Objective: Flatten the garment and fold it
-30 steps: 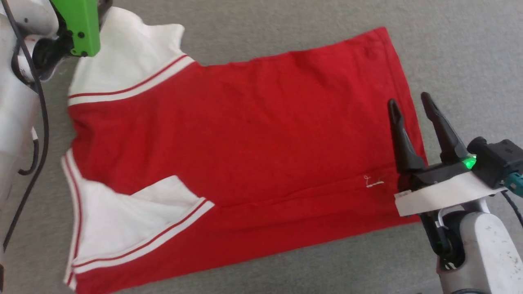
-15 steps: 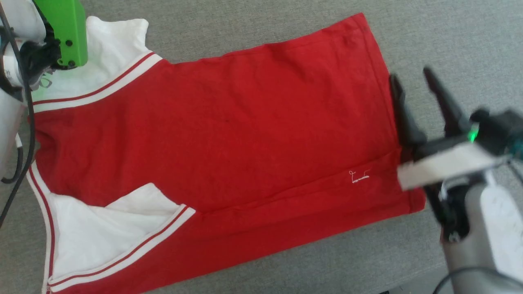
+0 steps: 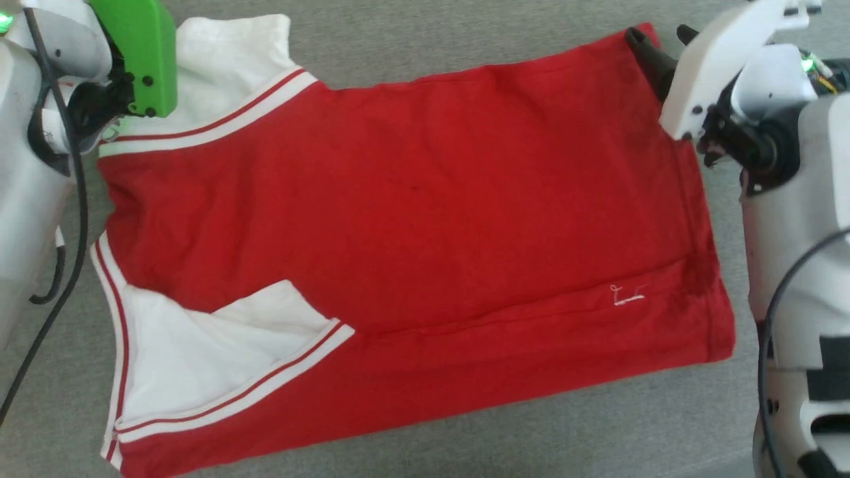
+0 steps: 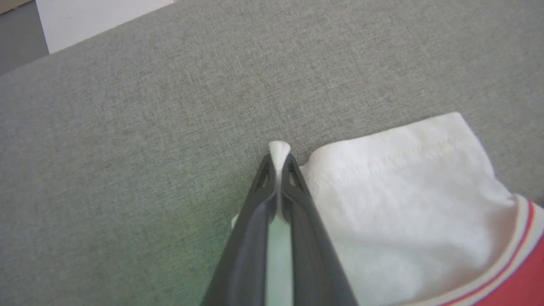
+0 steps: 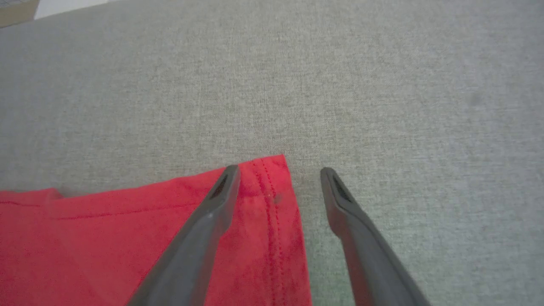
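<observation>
The red T-shirt (image 3: 412, 212) lies spread flat on the grey surface, its white sleeves at the left and its hem at the right. The near sleeve (image 3: 199, 358) is folded onto the body. In the left wrist view my left gripper (image 4: 278, 159) is shut on a pinch of white fabric at the edge of the far sleeve (image 4: 403, 204). My right gripper (image 3: 657, 33) is open at the hem's far corner. In the right wrist view it (image 5: 280, 170) straddles that corner (image 5: 255, 238), one finger over red cloth, the other over bare surface.
Grey woven cloth (image 3: 465, 40) covers the work surface all round the shirt. My left arm's green wrist housing (image 3: 136, 53) and a black cable (image 3: 70, 219) sit at the left. The pale right forearm (image 3: 797, 265) stands beside the hem. A white panel (image 4: 85, 17) lies beyond the surface's far edge.
My right gripper has moved along the hem from its near part up to the far corner, staying open. The head camera shifted. The left gripper stays at the far sleeve.
</observation>
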